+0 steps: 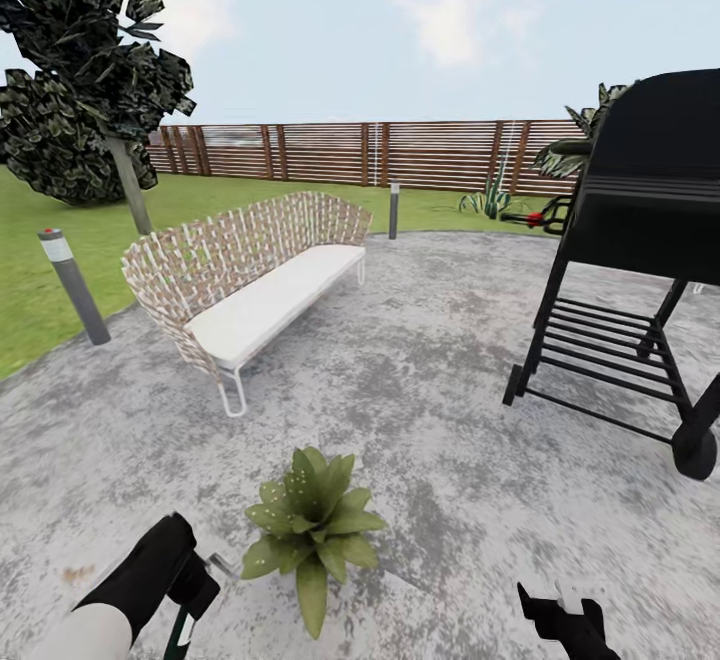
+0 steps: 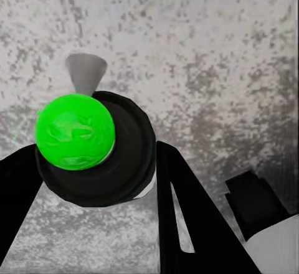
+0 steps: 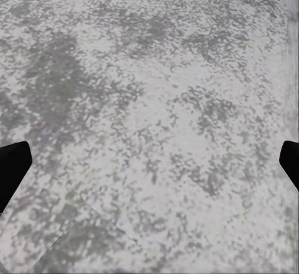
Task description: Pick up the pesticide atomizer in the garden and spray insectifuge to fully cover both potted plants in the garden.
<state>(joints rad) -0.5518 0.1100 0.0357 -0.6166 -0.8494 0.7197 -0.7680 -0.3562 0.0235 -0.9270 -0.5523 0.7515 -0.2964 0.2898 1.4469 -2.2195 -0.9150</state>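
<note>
Left claw (image 1: 190, 590) clamped on the pesticide atomizer (image 2: 93, 146), its black fingers (image 2: 187, 218) flanking the round black body with bright green knob, held low over the grey paving (image 1: 450, 390). One potted plant (image 1: 312, 525) sits on the paving just beside that claw. Right claw (image 1: 560, 615) hangs with fingers apart; wicker sofa (image 1: 250, 280) and black grill (image 1: 640, 250) stand beyond.

Bright, even daylight under a pale hazy sky (image 1: 420, 20). Almost shadowless on the mottled paving (image 1: 430, 410). Softly blurred, blocky textures up close. Wide-angle bending toward the head view's edges.
</note>
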